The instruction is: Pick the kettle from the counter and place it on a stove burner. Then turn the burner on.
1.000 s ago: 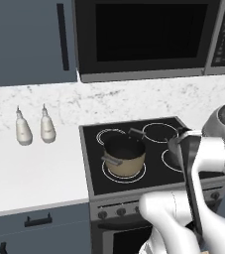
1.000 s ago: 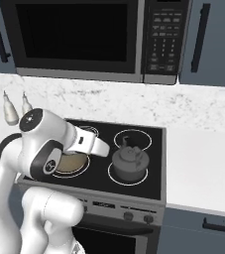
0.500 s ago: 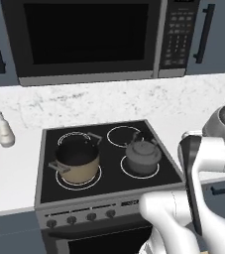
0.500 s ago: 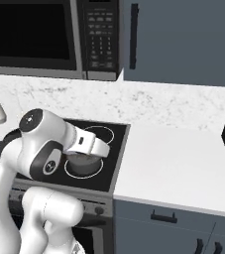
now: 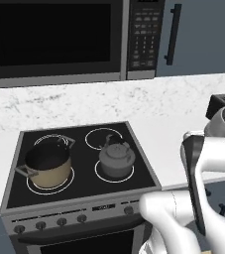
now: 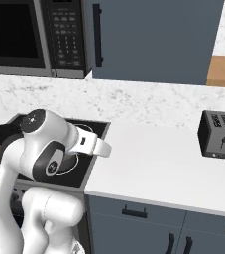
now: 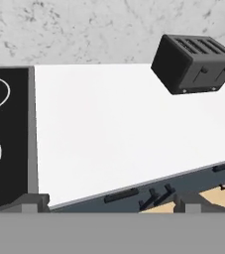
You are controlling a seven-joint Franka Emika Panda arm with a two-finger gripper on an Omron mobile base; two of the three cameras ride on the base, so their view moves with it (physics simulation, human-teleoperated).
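Kettle [image 5: 116, 158] sits upright on stove burner [image 5: 100, 174], front-right ring of cooktop, at 3 o'clock of tan pot [image 5: 47, 164]. White counter [image 7: 124, 129] carries black toaster [image 7: 196, 62]. Pincer state: open, empty.

One kettle [image 5: 116, 158], one pot [image 5: 47, 164], one toaster [image 7: 195, 63], one microwave [image 5: 69, 37]; burners perhaps four.

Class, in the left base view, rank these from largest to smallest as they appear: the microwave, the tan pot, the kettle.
1. microwave, by far the largest.
2. tan pot.
3. kettle, slightly smaller than the pot; both sit about equally near the camera, so this ranking seems fair.
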